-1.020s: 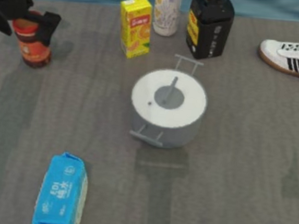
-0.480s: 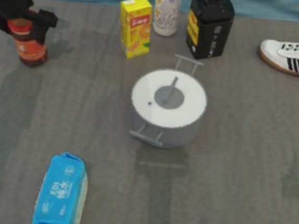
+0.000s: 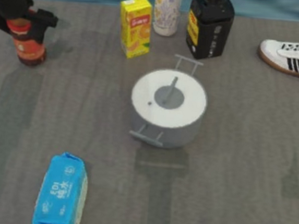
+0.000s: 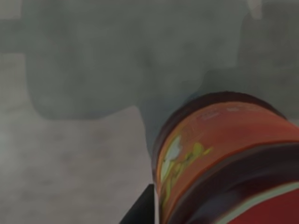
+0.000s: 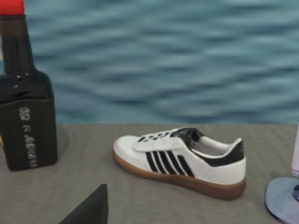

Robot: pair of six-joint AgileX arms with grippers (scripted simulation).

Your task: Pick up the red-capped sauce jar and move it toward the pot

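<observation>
At the far left corner of the grey surface [image 3: 225, 202], your left gripper [image 3: 22, 21] has its black fingers [image 3: 45, 19] clenched around the neck of the small round sauce jar with the red cap and orange-red label [image 3: 29, 46]. The left wrist view shows the jar's label and dark glass up close, with the surface blurry behind it, so the jar looks lifted a little, though you cannot be sure it is clear of the surface. The picking-up step looks about done. The next step is to carry the jar across toward the squat light-grey pot with the flat white lid and grey knob [image 3: 168, 107], which sits near the middle, well apart from the jar. The way between them looks open. Watch the pot's thin bar handle [image 3: 146, 137] on the near side. The yellow juice carton [image 3: 135, 26] stands behind the pot, with a pale bottle [image 3: 167, 9] and a tall black bottle [image 3: 210, 25] beside it, so keep the jar away from those. A blue packet of wipes [image 3: 61, 193] lies at the near left, and a white shoe with black stripes [image 3: 293, 57] lies at the far right. Your right arm is parked off at the right, and you cannot tell how its fingers stand.
</observation>
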